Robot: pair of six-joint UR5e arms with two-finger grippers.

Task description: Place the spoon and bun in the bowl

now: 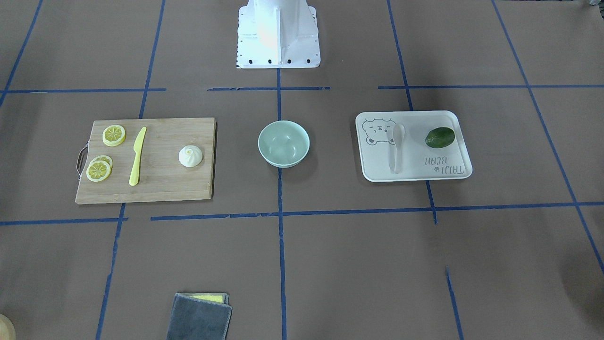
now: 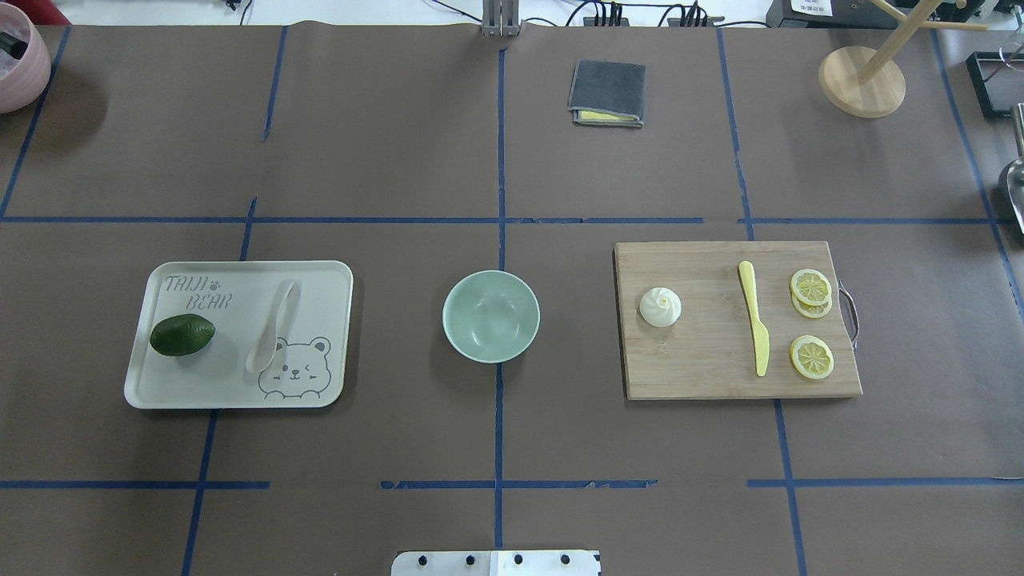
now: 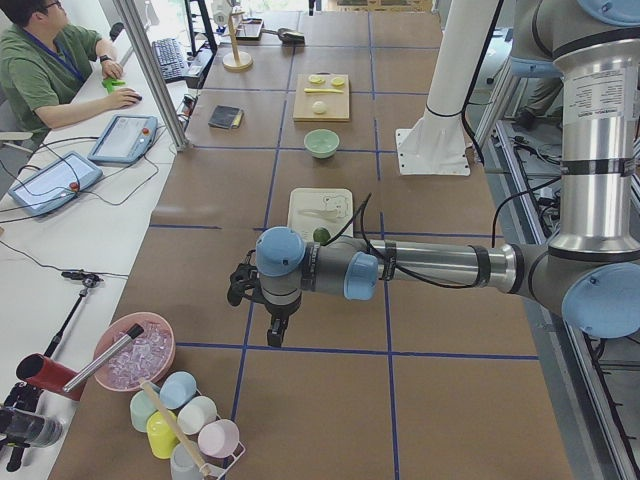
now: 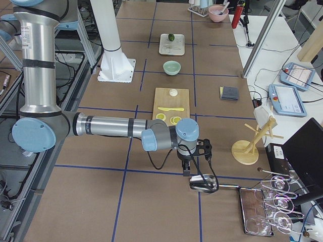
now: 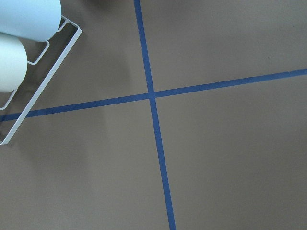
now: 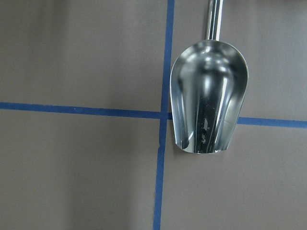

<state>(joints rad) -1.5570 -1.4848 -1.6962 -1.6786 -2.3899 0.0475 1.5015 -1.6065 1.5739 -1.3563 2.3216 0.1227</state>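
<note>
The white spoon (image 1: 397, 141) lies on a white bear tray (image 1: 453, 166); it also shows in the overhead view (image 2: 272, 328). The white pleated bun (image 1: 190, 156) sits on a wooden cutting board (image 1: 165, 182), also seen from overhead (image 2: 660, 307). The mint-green bowl (image 1: 283, 143) stands between them, with nothing in it (image 2: 490, 315). My left gripper (image 3: 272, 338) hangs over bare table far beyond the tray. My right gripper (image 4: 185, 171) hangs far beyond the board, over a metal scoop (image 6: 208, 105). I cannot tell whether either gripper is open or shut.
A yellow knife (image 2: 754, 326) and lemon slices (image 2: 811, 286) lie on the board. A dark green fruit (image 2: 182, 334) lies on the tray. A grey cloth (image 2: 606, 93), a wooden stand (image 2: 862, 80), a pink bowl (image 2: 14, 68) and a cup rack (image 5: 19, 52) stand at the table's edges.
</note>
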